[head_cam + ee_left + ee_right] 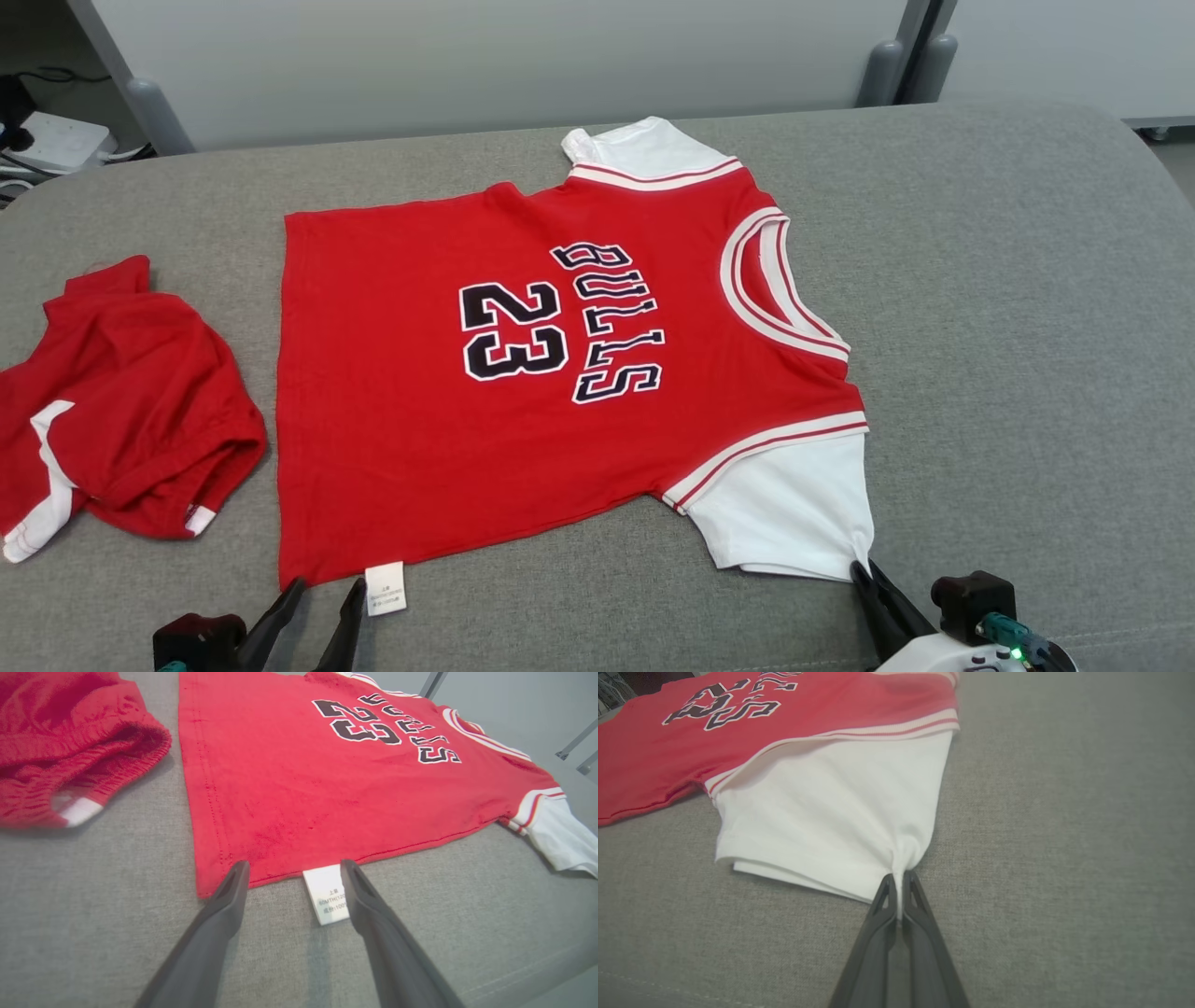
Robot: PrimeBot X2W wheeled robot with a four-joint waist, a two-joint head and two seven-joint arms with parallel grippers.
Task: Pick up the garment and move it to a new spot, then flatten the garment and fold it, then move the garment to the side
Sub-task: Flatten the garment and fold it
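A grey fabric-covered surface [1027, 327] runs back to pale grey wall panels [467, 56] with rounded posts [882, 70]; a white box [56, 140] sits far left.

Jersey [420, 429]: red body, white sleeves [794, 509], red-white striped trim [766, 450], black white-edged lettering [513, 331]. Care label [386, 588]: white. Second garment [131, 401]: red, white stripe. Surface [1027, 327]: grey weave.

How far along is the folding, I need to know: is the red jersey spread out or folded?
Spread out. The red jersey lies flat, its number and both white sleeves showing, no fold.
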